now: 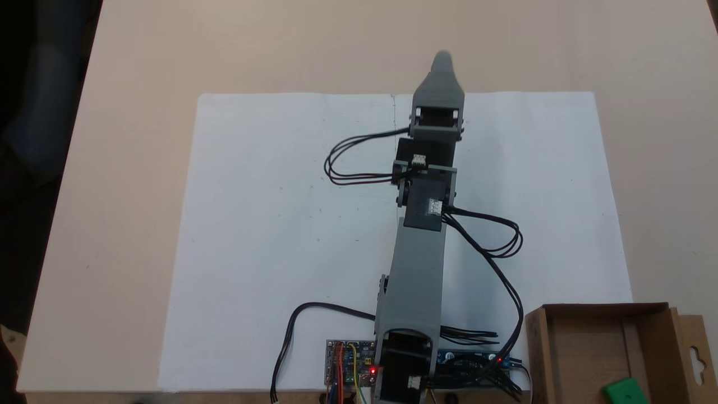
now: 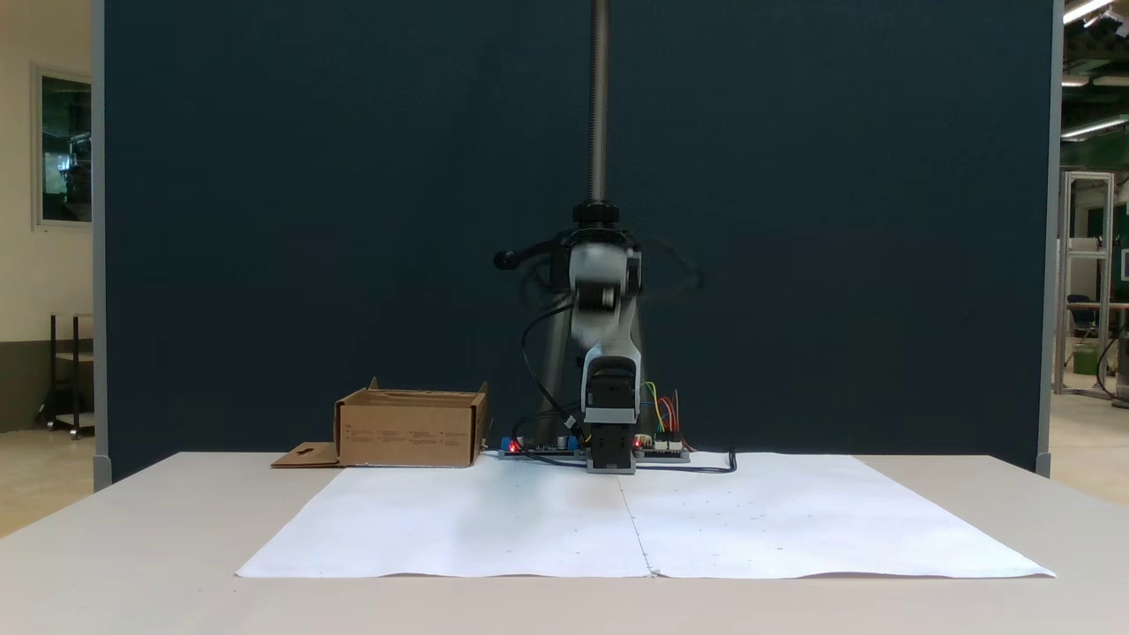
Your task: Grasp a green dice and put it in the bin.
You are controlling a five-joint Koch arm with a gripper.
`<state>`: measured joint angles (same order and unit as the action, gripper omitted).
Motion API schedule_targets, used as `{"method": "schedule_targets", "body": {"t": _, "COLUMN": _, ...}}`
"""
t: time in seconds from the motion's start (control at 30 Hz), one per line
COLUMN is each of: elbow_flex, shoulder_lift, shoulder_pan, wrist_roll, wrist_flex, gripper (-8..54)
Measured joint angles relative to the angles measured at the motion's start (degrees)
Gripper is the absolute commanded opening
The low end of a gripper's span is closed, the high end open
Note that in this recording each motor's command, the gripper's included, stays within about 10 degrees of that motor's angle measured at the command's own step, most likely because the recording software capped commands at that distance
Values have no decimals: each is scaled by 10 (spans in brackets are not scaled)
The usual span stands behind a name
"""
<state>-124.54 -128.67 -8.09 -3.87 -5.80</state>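
Green dice (image 1: 624, 391) in bin (image 1: 537, 348), edge-cropped.

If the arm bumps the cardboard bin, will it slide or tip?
The bin looks like thin, shallow cardboard, so it is probably light and would slide. Its low, wide shape makes tipping unlikely. The green dice lying inside adds little weight, and the walls would probably flex under a push.
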Motion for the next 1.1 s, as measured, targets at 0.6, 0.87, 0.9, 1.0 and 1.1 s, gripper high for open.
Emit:
{"method": "schedule_targets", "body": {"t": 0.6, "elbow_flex": -301, "shoulder_lift": -4, "shoulder_pan": 47, "wrist_roll": 0, "wrist_flex": -303, "gripper": 442}}
{"method": "schedule_targets", "body": {"t": 0.87, "elbow_flex": -430, "shoulder_lift": -4, "shoulder_pan": 47, "wrist_roll": 0, "wrist_flex": -453, "gripper": 439}}
{"method": "schedule_targets", "body": {"t": 0.9, "elbow_flex": -439, "shoulder_lift": -4, "shoulder_pan": 47, "wrist_roll": 0, "wrist_flex": -468, "gripper": 439}}
{"method": "schedule_targets", "body": {"t": 1.0, "elbow_flex": -474, "shoulder_lift": -4, "shoulder_pan": 47, "wrist_roll": 0, "wrist_flex": -518, "gripper": 439}}
{"method": "schedule_targets", "body": {"t": 1.1, "elbow_flex": -493, "shoulder_lift": -4, "shoulder_pan": 47, "wrist_roll": 0, "wrist_flex": -570, "gripper": 439}}
